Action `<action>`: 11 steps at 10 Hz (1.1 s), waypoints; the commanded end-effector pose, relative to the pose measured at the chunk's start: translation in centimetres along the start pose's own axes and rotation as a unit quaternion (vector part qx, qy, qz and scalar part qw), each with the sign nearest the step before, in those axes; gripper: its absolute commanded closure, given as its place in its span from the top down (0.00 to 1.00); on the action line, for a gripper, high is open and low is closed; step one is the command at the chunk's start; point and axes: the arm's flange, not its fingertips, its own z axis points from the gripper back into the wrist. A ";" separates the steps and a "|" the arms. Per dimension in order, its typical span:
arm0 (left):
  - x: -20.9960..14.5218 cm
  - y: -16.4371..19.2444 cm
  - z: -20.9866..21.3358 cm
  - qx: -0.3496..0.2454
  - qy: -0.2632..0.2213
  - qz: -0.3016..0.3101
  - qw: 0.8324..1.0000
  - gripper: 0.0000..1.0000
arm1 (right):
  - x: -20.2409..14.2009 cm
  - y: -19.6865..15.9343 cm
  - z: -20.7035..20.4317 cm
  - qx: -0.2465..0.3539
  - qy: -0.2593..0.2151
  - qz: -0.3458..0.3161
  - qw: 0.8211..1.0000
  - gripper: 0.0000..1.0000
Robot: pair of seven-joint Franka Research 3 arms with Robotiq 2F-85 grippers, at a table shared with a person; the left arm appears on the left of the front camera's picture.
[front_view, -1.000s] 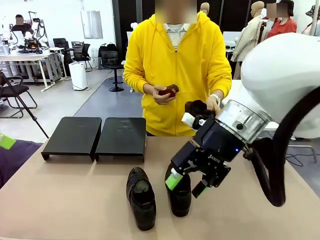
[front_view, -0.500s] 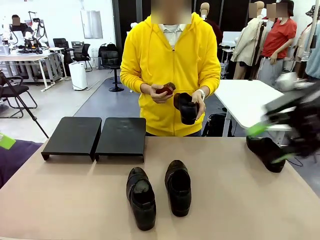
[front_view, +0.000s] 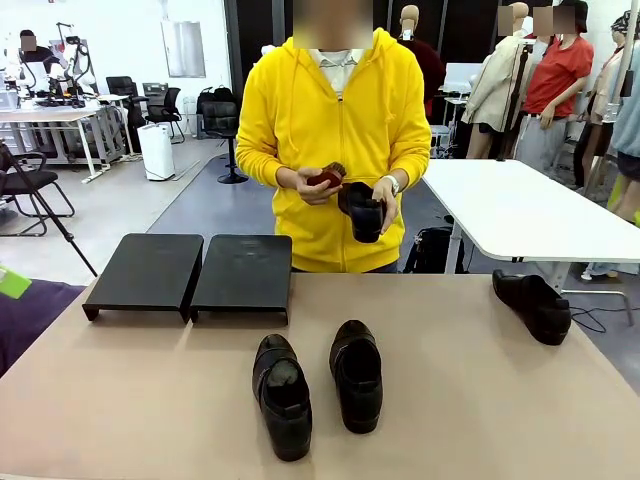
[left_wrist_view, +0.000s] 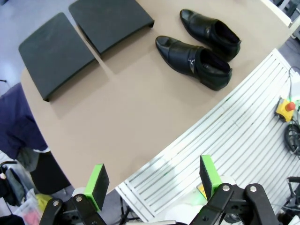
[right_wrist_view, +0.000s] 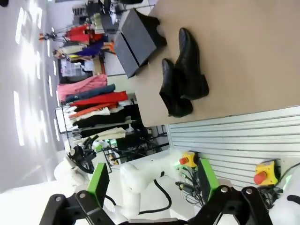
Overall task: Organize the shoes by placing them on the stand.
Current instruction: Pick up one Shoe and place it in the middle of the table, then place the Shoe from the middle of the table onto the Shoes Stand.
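Two black glossy shoes lie side by side near the table's front, one on the left (front_view: 283, 395) and one on the right (front_view: 357, 375), toes away from me. A third shoe (front_view: 533, 305) lies at the far right of the table. Across the table a person holds a fourth shoe (front_view: 364, 212) in one hand and a brown brush (front_view: 330, 179) in the other. The stand's two black sections (front_view: 147, 270) (front_view: 243, 270) sit bare at the back left. My left gripper (left_wrist_view: 152, 180) hangs open high over the table's edge. My right gripper (right_wrist_view: 152, 180) is open too, far from the pair (right_wrist_view: 190, 70).
The beige tabletop (front_view: 470, 400) lies bare between the pair and the right-hand shoe. Beside the table's front edge runs a white slatted panel (left_wrist_view: 220, 136) with a yellow emergency-stop box (left_wrist_view: 286, 108). A white table (front_view: 510, 210) stands behind the person.
My right arm swung away from over the pair, off to the right and out of the front view, uncovering the shoe at the right. The person raised the held shoe slightly.
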 end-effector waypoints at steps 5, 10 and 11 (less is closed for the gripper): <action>0.1 0.1 0.0 -0.004 -0.003 -0.003 1.000 1.00 | -1.3 2.1 -0.4 -0.013 0.013 0.021 1.000 1.00; 0.0 0.0 0.0 0.000 0.000 0.000 1.000 1.00 | -1.3 2.1 -0.4 -0.013 0.013 0.021 1.000 1.00; 3.3 -2.1 -1.4 0.015 0.039 -0.020 0.999 1.00 | -1.3 2.1 -0.4 -0.013 0.013 0.021 1.000 1.00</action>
